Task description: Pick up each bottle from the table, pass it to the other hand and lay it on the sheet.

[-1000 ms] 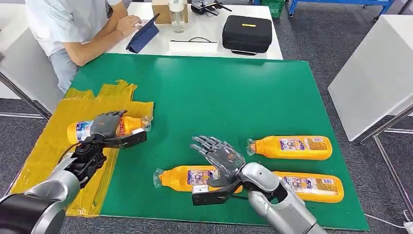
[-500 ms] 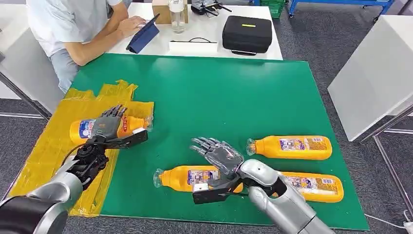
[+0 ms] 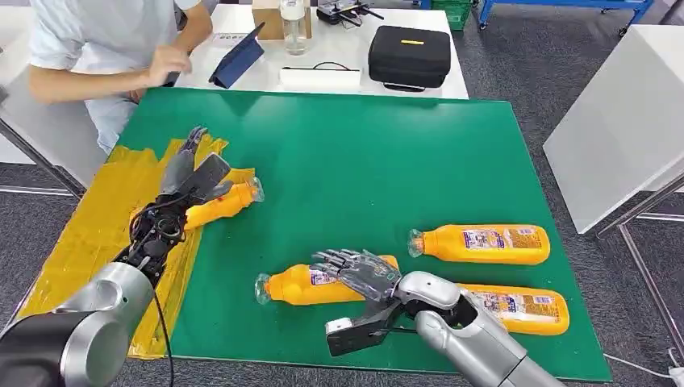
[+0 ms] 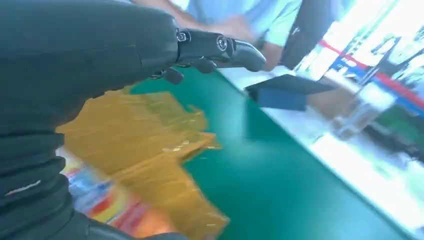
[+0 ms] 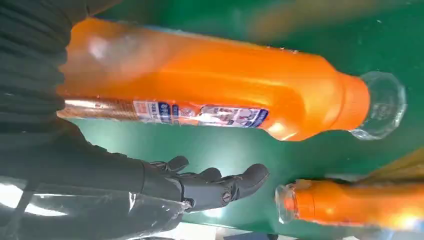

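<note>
Nearest, the right hand [image 3: 360,272] of silver metal and dark jointed plastic hovers palm-down over an orange plastic bottle with a clear cap and printed label [image 3: 302,286], its fingers [image 5: 220,187] spread and holding nothing. That bottle lies on its side on the green matte mat [image 3: 363,153] covering the desk. Just right of the hand, partly hidden behind the silver forearm, lies a second orange bottle [image 3: 524,309]; a third orange bottle [image 3: 482,243] lies beyond it, cap pointing left. Four bottles show in all. The fourth orange bottle [image 3: 219,205] rests tilted at the edge of the crinkled yellow plastic sheet [image 3: 97,222], its clear cap just over the green mat. The left hand [image 3: 189,172] is raised above it, fingers [image 4: 235,50] apart and straightened, gripping nothing. Farther off, a white desk [image 3: 355,52] carries a black zipped case [image 3: 409,55], a dark blue tablet [image 3: 236,61], a clear bottle [image 3: 293,24] and a cardboard box [image 3: 266,18]. A person in a pale shirt [image 3: 105,36] sits beside it.
</note>
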Available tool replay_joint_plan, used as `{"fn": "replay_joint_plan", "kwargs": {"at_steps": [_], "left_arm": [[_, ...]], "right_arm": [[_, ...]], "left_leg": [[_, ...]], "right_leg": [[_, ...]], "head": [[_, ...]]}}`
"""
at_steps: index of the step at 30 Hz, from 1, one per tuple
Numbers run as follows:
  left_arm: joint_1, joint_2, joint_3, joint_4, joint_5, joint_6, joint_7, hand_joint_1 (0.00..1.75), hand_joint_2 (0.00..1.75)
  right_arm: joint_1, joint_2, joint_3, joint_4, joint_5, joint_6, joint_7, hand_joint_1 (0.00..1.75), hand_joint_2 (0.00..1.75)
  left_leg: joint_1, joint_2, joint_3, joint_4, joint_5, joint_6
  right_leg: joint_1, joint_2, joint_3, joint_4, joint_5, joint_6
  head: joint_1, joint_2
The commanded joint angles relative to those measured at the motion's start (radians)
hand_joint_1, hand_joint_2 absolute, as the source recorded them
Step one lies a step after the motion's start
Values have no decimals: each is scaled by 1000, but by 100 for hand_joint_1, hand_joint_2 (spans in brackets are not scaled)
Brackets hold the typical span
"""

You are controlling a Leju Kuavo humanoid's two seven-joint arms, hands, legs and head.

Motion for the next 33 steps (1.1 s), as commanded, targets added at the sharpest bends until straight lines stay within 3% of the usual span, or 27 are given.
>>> {"fn": "replay_joint_plan", "kwargs": {"at_steps": [1,4,5,6,13,16,20,22,33], "left_arm": [[-56,-90,-10,-79,59,-39,-37,0,175],[-24,-104,-56,-163,107,-55,-50,0,175],[-8,-110,-87,-210,130,-65,-51,0,175],[-4,-116,-97,-225,136,-65,-46,0,175],[3,-112,-115,-241,152,-70,-39,0,175],[34,-124,-167,-318,177,-73,-37,0,175],[93,-110,-223,-450,229,-63,8,0,175],[109,-102,-233,-482,245,-66,11,0,175],[127,-117,-286,-501,289,-91,-25,0,175]], "right_arm": [[26,-18,-15,-61,-12,-49,32,0,175],[59,-27,-57,-123,-9,-52,47,0,175],[62,-29,-66,-127,10,-36,75,0,175],[64,-31,-72,-125,10,-36,75,0,175],[62,-24,-74,-105,23,-36,83,0,175],[79,-11,-88,-55,107,-40,167,0,175],[107,25,-122,53,168,-59,175,0,175],[105,42,-135,100,194,-65,190,0,175],[133,56,-187,254,184,-64,185,0,175]], "left_leg": [[2,-4,4,3,-3,-2],[1,-3,1,1,-1,-1],[2,-5,7,3,-5,-3],[0,-2,1,0,-1,-1],[0,-1,2,0,-2,-2],[1,-1,3,0,-2,-2],[2,-4,10,1,-5,-4],[0,0,3,-1,-2,-1],[1,-3,8,0,-4,-3]], "right_leg": [[2,-5,5,2,-4,-3],[1,-4,3,0,-2,-2],[2,-6,9,2,-6,-3],[0,-3,2,0,-1,-1],[0,-1,3,0,-2,-2],[1,-2,4,0,-2,-2],[3,-6,11,0,-5,-4],[0,0,3,-1,-1,-1],[2,-4,9,-1,-4,-3]], "head": [[0,0],[0,0],[0,0],[0,0],[0,0],[0,0],[0,0],[0,0],[0,0]]}}
